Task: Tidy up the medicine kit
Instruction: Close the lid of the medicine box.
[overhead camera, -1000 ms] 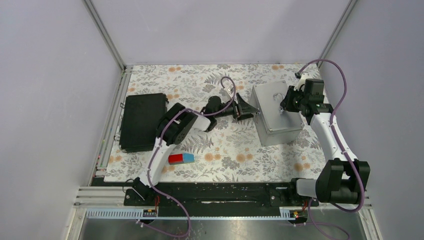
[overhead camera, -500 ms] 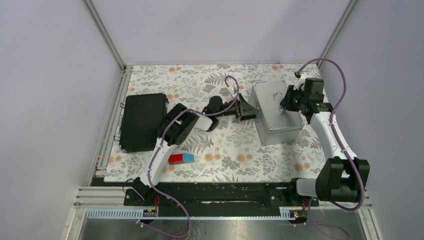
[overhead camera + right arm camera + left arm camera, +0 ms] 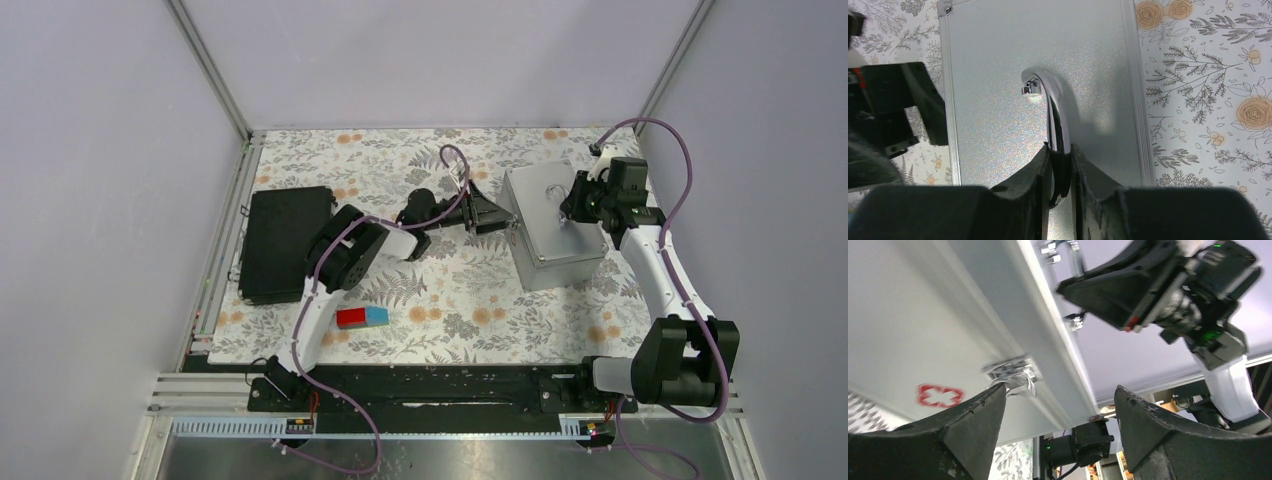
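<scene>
One shut grey medicine kit (image 3: 555,225) and one black case (image 3: 285,243) are sitting on the tabletop. The right tool (image 3: 1060,151) is pinching the kit's handle (image 3: 1055,105), and the left tool (image 3: 1059,392) is gaping empty.

Plain pale lilac walls (image 3: 430,60) enclose the worktop (image 3: 470,300) — covered in a white floral-print cloth, with silver metal posts (image 3: 207,68) at the far corners.

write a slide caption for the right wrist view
Right gripper shut on the medicine kit's chrome loop handle.
</scene>
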Available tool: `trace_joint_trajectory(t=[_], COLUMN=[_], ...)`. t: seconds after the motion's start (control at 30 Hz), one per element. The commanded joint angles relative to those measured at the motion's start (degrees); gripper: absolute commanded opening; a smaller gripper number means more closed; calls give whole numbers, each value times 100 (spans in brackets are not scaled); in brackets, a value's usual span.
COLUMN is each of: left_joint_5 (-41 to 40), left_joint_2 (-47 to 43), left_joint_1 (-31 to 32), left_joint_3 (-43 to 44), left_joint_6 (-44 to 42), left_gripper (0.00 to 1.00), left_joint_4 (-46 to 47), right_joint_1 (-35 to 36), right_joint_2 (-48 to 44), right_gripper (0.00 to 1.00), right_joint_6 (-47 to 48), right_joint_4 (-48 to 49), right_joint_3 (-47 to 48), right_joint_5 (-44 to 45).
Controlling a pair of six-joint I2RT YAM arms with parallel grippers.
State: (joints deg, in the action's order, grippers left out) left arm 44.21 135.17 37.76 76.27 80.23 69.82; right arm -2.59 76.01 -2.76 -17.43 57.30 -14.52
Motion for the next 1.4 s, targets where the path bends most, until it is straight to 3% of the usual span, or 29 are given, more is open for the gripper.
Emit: trace_joint_trajectory(t=[0.0,0.37,0.9,1.37], left_joint_5=[-68,-68,-323,-343], left_joint_2=[-580,-222,-889,-479], left_joint_1=[9,146,-145,72], left_joint_3=[176,555,-429,7], left_joint_6=[119,262,-175,-189], left_gripper=[79,80,84,81], left_joint_4=[990,966,492,288], right_joint_1=[106,105,110,110], right_joint_2=[556,558,612,567], right_gripper=[5,7,13,13], right_joint_6=[246,250,241,241], right_joint_4=[-1599,-1575,-1489,-1506], right_joint_3=[-632,-636,-638,-672], right_joint_5=[37,96,48,64])
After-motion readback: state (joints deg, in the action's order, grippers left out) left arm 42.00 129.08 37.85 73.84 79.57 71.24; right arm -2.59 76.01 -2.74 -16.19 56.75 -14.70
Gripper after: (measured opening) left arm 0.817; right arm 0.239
